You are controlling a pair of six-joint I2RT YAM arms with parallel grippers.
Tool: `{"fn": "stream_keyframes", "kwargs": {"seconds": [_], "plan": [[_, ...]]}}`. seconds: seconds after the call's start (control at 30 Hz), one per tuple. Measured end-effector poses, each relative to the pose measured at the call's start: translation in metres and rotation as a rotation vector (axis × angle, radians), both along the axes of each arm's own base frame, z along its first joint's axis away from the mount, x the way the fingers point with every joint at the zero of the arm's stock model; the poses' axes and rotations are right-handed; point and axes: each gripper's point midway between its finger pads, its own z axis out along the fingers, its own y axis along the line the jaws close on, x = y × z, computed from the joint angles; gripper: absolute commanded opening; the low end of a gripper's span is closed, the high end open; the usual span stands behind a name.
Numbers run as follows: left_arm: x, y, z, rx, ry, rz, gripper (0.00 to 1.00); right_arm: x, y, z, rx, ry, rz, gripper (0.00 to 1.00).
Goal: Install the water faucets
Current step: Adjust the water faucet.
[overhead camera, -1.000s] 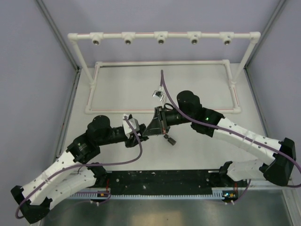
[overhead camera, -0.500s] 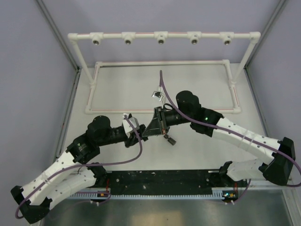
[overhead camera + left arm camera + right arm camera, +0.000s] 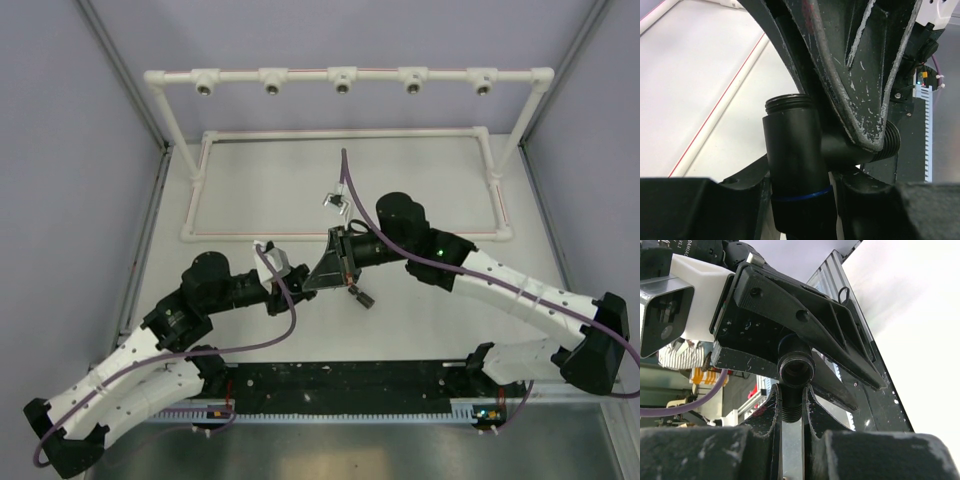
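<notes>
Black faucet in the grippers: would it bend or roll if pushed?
The black faucet looks like hard, thick plastic, so it probably stays stiff. Its round body could roll, but the threaded side branch would likely stop it quickly. It looks small and hollow, so probably light.

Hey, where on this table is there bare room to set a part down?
Bare table shows inside the pipe frame: its left half, and its right half behind the right arm. The middle is crowded: the right arm has its jaws shut on one faucet, the left arm's jaws are opening around it, a loose part just in front.
</notes>
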Motion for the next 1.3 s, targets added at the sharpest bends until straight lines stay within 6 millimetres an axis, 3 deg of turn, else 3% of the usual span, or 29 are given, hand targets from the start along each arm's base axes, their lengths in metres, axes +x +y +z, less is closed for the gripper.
{"fn": "stream_keyframes", "kwargs": {"seconds": [0.13, 0.3, 0.5, 0.67, 0.83, 0.9, 0.97, 1.03, 1.3], "plan": [[-0.003, -0.002, -0.001, 0.001, 0.008, -0.020, 0.51, -0.002, -0.001, -0.001, -0.003, 0.003, 0.009, 0.00], [-0.005, -0.003, -0.004, 0.010, 0.018, -0.035, 0.51, -0.003, -0.001, -0.004, -0.014, 0.010, 0.018, 0.00], [-0.007, -0.002, -0.011, 0.032, 0.030, -0.045, 0.33, -0.003, 0.000, -0.009, -0.029, 0.021, 0.025, 0.00], [-0.006, -0.003, -0.016, 0.050, 0.040, -0.048, 0.00, -0.005, -0.001, -0.014, -0.047, 0.036, 0.030, 0.00], [-0.007, -0.003, -0.018, 0.057, 0.050, -0.049, 0.00, -0.005, -0.002, -0.016, -0.055, 0.042, 0.030, 0.01], [-0.007, -0.002, -0.018, 0.054, 0.051, -0.046, 0.00, -0.005, -0.002, -0.016, -0.054, 0.037, 0.030, 0.12], [-0.007, -0.001, -0.016, 0.046, 0.057, -0.037, 0.00, -0.004, -0.001, -0.014, -0.047, 0.028, 0.029, 0.30], [-0.007, 0.000, -0.012, 0.029, 0.061, -0.025, 0.00, -0.004, 0.001, -0.011, -0.033, 0.011, 0.029, 0.39], [-0.009, -0.009, 0.011, -0.085, 0.081, -0.031, 0.00, -0.004, 0.007, 0.003, 0.042, -0.106, 0.028, 0.43]]}}
